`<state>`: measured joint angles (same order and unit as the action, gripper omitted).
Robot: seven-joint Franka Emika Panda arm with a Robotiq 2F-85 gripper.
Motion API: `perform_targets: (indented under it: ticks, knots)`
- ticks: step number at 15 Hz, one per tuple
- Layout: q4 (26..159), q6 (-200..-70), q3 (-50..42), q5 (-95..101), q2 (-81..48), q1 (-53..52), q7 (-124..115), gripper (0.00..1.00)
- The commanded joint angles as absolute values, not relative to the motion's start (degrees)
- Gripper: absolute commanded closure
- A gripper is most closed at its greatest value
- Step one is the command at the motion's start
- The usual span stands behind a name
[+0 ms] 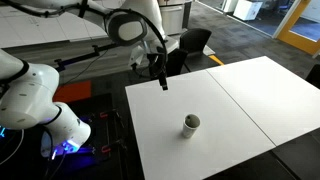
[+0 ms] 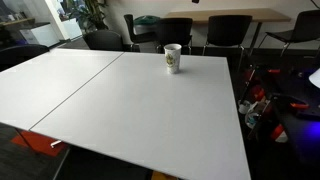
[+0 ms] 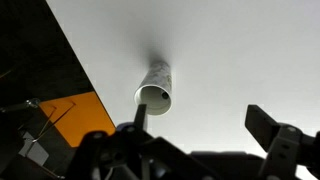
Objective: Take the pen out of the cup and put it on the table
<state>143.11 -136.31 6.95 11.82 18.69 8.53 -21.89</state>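
The white arm [image 1: 30, 90] rises from its base and bends out in a long reach, the wrist turned so the gripper [image 1: 161, 78] points straight down, hanging in the air. In the wrist view its dark fingers [image 3: 268, 128] stand wide apart.

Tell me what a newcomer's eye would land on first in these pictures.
The small whitish cup stands upright on the big white table, a lone spot against the pale top in both exterior views. The robot's gripper hangs over the table's edge, apart from the cup. In the wrist view its fingers are spread wide, and a small dark spot shows inside the cup.
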Motion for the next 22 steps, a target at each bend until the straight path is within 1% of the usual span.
perform_targets:
  ticks: [1,11,16,22]
  knots:
    - [143.04,-136.16,6.01,12.22,18.65,7.58,-22.14,0.0]
    - [141.77,-136.69,4.92,11.44,18.62,8.69,-25.31,0.0]
    - [138.72,-136.11,1.0,7.38,17.86,10.15,-29.19,0.0]
    - [134.94,-133.92,-5.54,-6.5,15.26,9.8,-25.98,0.0]
